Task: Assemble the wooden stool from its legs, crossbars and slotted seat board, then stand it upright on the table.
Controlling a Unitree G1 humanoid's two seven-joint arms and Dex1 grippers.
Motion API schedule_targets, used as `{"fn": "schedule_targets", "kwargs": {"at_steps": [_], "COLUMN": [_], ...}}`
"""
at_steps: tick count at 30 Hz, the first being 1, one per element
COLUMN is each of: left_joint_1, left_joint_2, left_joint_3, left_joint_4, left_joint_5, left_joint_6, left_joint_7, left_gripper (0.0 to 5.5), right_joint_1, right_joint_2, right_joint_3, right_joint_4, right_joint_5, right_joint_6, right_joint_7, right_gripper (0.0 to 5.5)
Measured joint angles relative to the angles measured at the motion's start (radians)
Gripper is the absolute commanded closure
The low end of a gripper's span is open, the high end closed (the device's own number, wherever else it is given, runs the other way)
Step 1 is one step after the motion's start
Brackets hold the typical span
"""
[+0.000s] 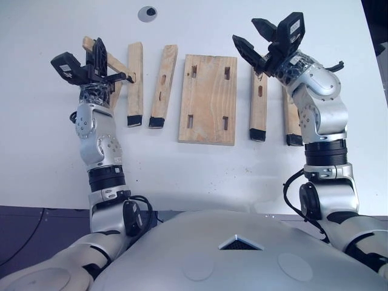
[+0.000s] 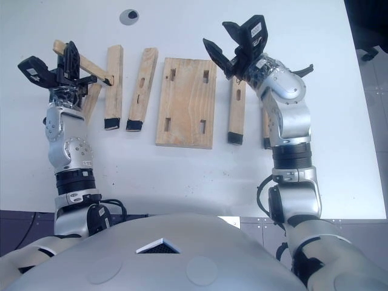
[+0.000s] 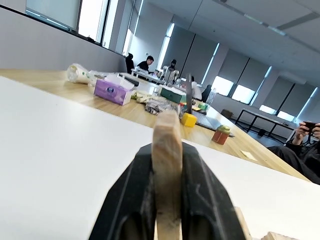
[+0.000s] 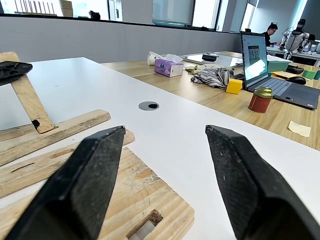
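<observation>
The left gripper (image 1: 96,60) pinches a crossbar (image 1: 118,65) held aslant, its low end meeting the nearest leg (image 1: 134,85); that leg lies loose, so a push could skid it sideways, or twist the crossbar in the grip before it seats; a second leg (image 1: 163,85) and the slotted seat board (image 1: 208,100) lie flat alongside; the right gripper (image 1: 267,39) hangs spread above the board's far corner, steadying nothing; two more legs (image 1: 259,103) lie beyond. White table (image 1: 182,176) with a round cable port (image 1: 147,13); open office behind, wooden desks (image 4: 210,95), a laptop (image 4: 270,65).

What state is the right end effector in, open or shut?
Open. The right end effector has its fingers wide apart, nothing between them.
</observation>
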Motion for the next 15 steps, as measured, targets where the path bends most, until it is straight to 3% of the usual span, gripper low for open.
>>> {"fn": "schedule_targets", "kwargs": {"at_steps": [7,15], "left_joint_1": [-0.037,-0.007], "left_joint_2": [-0.006,0.001], "left_joint_3": [-0.014,-0.143], "left_joint_4": [0.082,0.11], "left_joint_5": [0.041,0.265], "left_joint_6": [-0.08,-0.229], "left_joint_7": [0.015,0.045], "left_gripper": [5.13,5.13], "right_joint_1": [0.0,0.0], "right_joint_2": [0.0,0.0], "right_joint_3": [0.009,0.022], "right_joint_4": [-0.001,-0.013], "right_joint_5": [0.0,0.0], "right_joint_6": [0.001,0.009], "right_joint_7": [-0.002,-0.002], "right_gripper": [2.54,2.54]}}
